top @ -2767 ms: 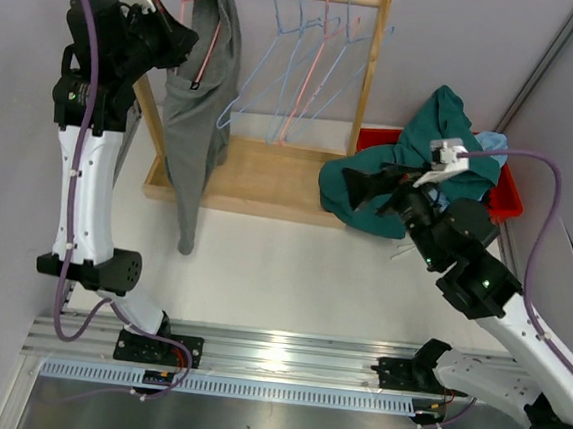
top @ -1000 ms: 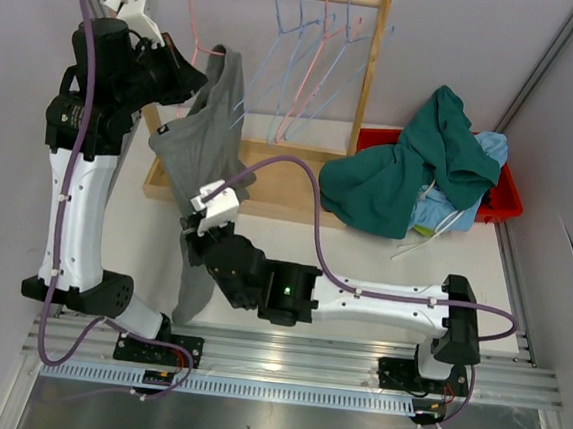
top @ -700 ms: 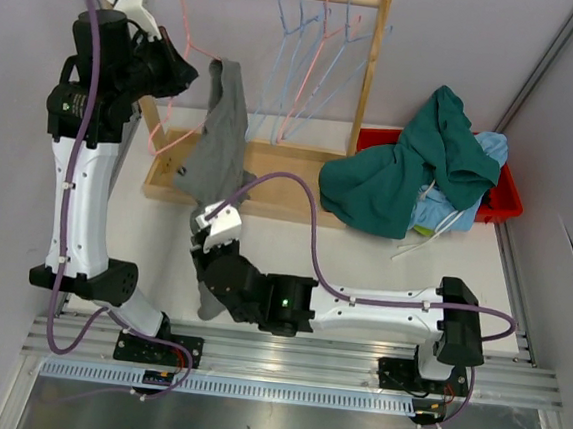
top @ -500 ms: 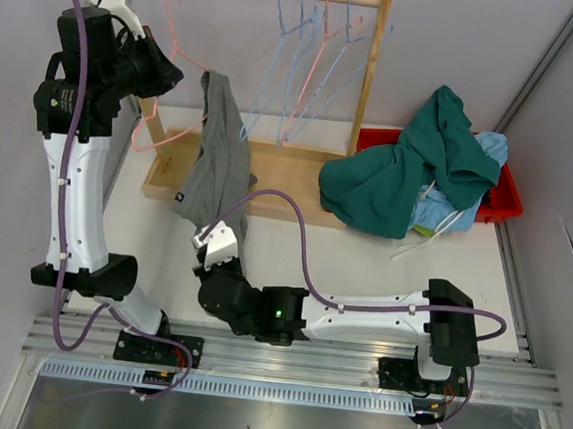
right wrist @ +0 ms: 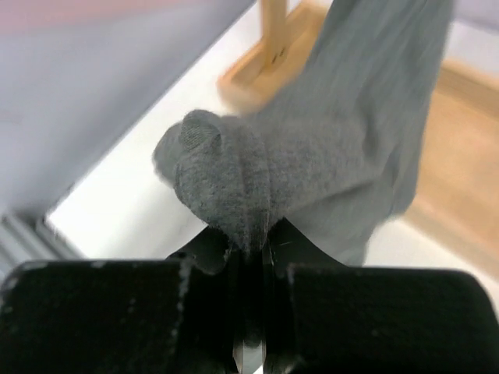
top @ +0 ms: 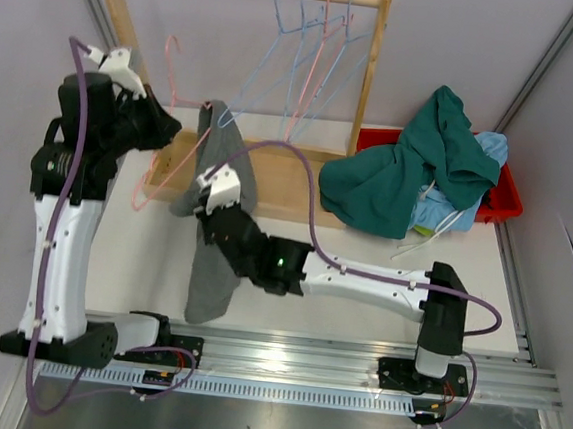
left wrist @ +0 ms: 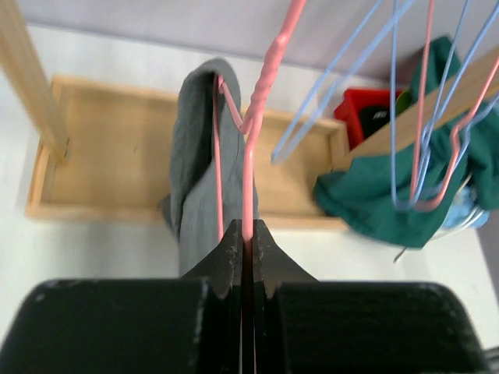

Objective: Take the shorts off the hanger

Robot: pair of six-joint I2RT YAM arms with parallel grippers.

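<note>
The left gripper (left wrist: 245,231) pinches the pink hanger (left wrist: 249,175) between closed jaws. The right gripper (right wrist: 248,240) is clamped on a fold of the grey shorts (right wrist: 343,148), which drape over that hanger.

**Pink hanger pinched in the left gripper, grey shorts draped over it**

The wire of the pink hanger (left wrist: 270,66) is clamped between the closed fingers of the left gripper (left wrist: 245,234). The grey shorts (left wrist: 195,164) are hung over the hanger's left side, in front of a wooden tray (left wrist: 101,156). A wooden post (left wrist: 31,78) is seen at the left. At the right, blue and pink hangers (left wrist: 393,109) are hooked over a wooden rail (left wrist: 460,82). The dark teal shorts (left wrist: 366,210) are heaped below them, beside a red bin (left wrist: 355,109).
</note>
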